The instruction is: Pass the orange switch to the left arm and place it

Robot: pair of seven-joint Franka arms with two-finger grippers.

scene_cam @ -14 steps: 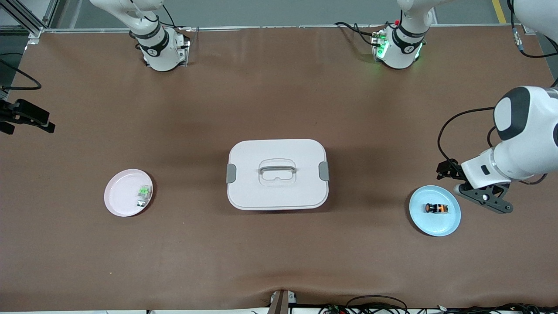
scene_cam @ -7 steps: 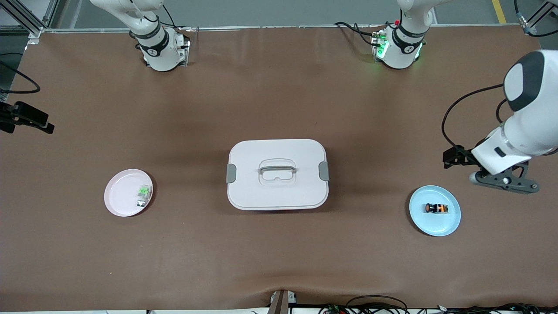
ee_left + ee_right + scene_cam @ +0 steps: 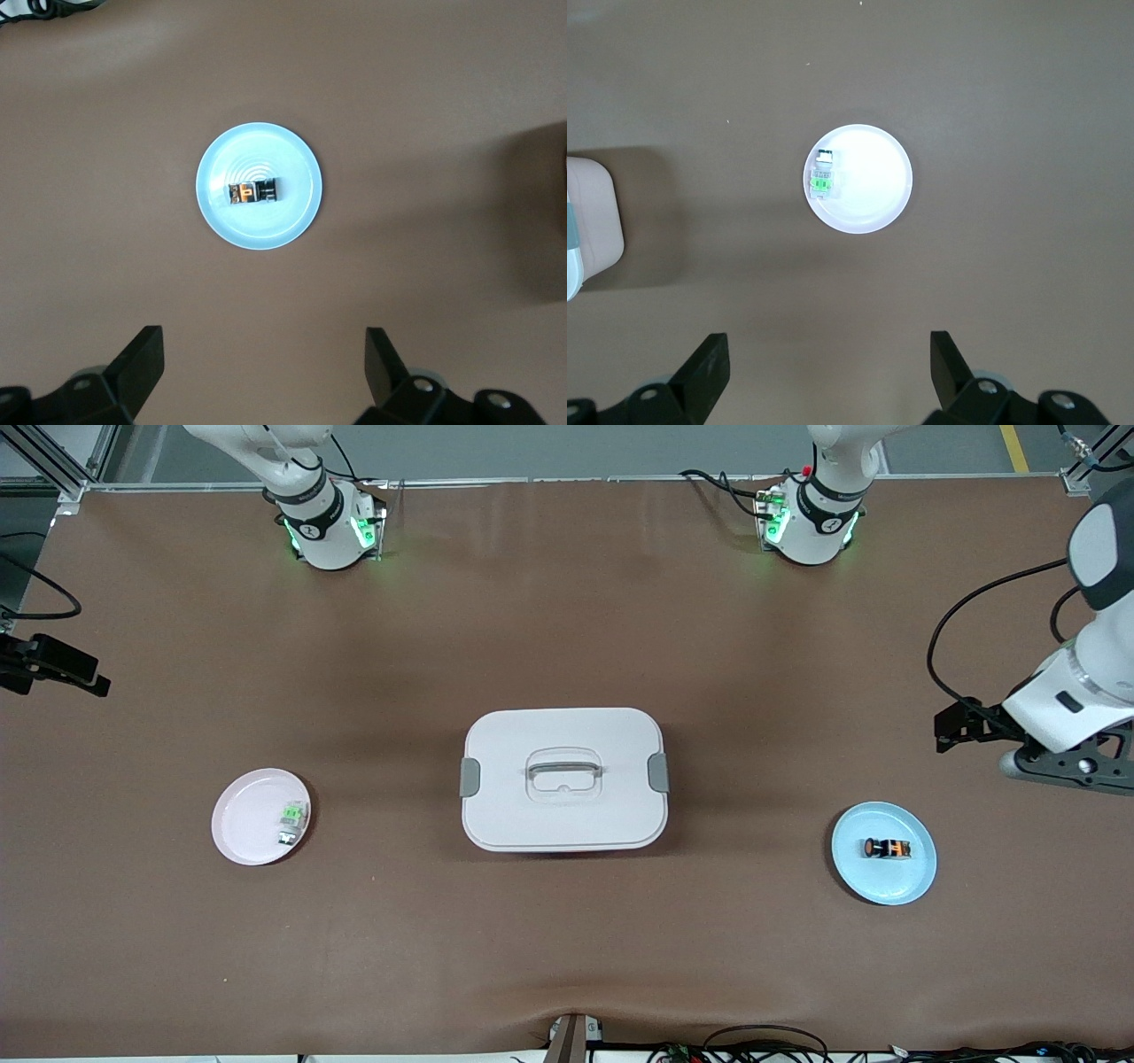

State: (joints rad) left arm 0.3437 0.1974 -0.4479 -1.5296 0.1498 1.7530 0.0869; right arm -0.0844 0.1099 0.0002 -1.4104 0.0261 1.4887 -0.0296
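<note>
**Orange switch at rest on the blue plate, both sets of jaws spread and empty**

The orange switch (image 3: 888,849) is seen lying on its side on the blue plate (image 3: 912,881), roughly at the plate's middle, toward the left arm's end of the worktop (image 3: 567,957). In the left wrist view the switch (image 3: 252,191) is shown as a small black body with orange marks, resting inside the plate's (image 3: 292,221) concentric rings.

The box (image 3: 563,779) is placed at the middle of the worktop, its lid on, with grey latches at both short sides and a grey handle recessed in the top. It stands between the two plates and well apart from each.

Toward the right arm's end, a pink plate (image 3: 239,833) is found, with a green-and-silver switch (image 3: 291,821) lying on it near the rim that faces the box. The same pair is shown in the right wrist view, the plate (image 3: 877,199) appearing white and the switch (image 3: 823,176) close to its rim.

The left gripper (image 3: 263,367) is held in the air over bare worktop beside the blue plate, its jaws spread wide with nothing between them. The right gripper (image 3: 828,367) is held high over the worktop near the pink plate, its jaws likewise spread wide and empty; only a black part at the edge of the front view is seen of it.
</note>
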